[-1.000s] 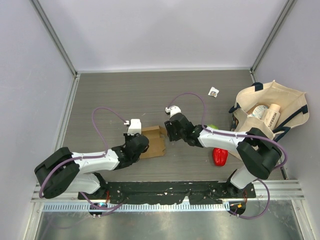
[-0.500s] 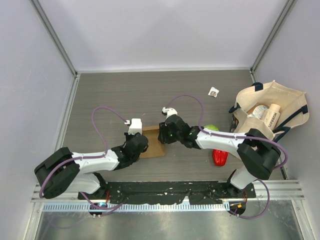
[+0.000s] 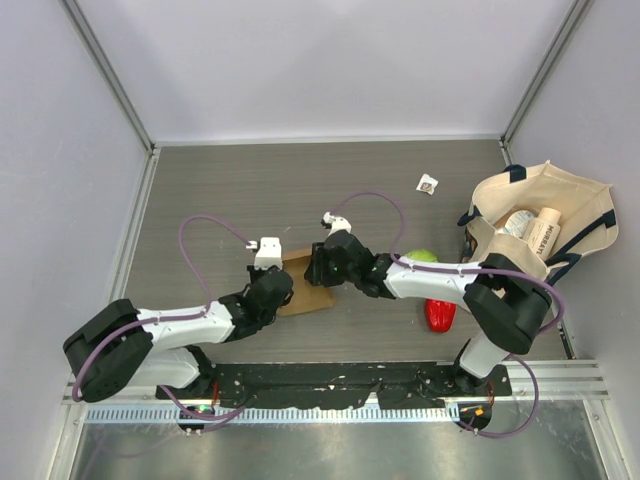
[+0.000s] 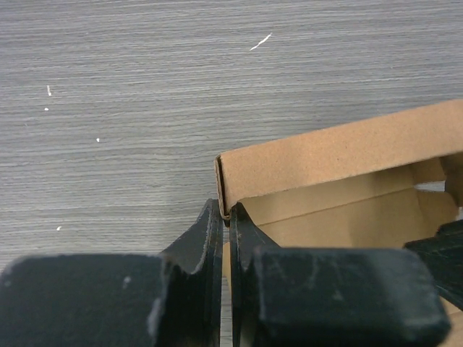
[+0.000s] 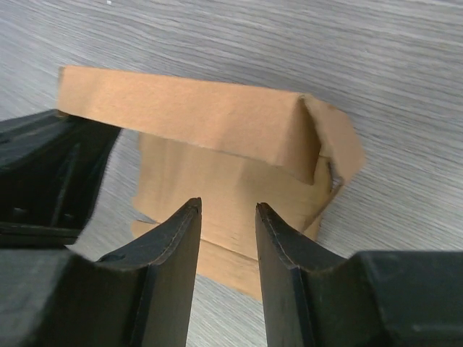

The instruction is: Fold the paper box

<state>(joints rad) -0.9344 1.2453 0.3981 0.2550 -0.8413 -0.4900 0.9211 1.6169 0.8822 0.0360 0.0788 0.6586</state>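
L gripper [image 4: 226, 220]: clenched on the paper box [image 4: 329, 155] wall, at its corner edge.
R gripper [image 5: 227, 220]: released, fingers apart, box just ahead of tips.

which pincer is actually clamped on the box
The left pincer: it is pinched shut on a wall edge of the paper box. The right pincer is open, pointed at the box and gripping nothing.

Illegibly small dark print on the cream packet [image 3: 541, 232] in the tote bag [image 3: 588, 195]
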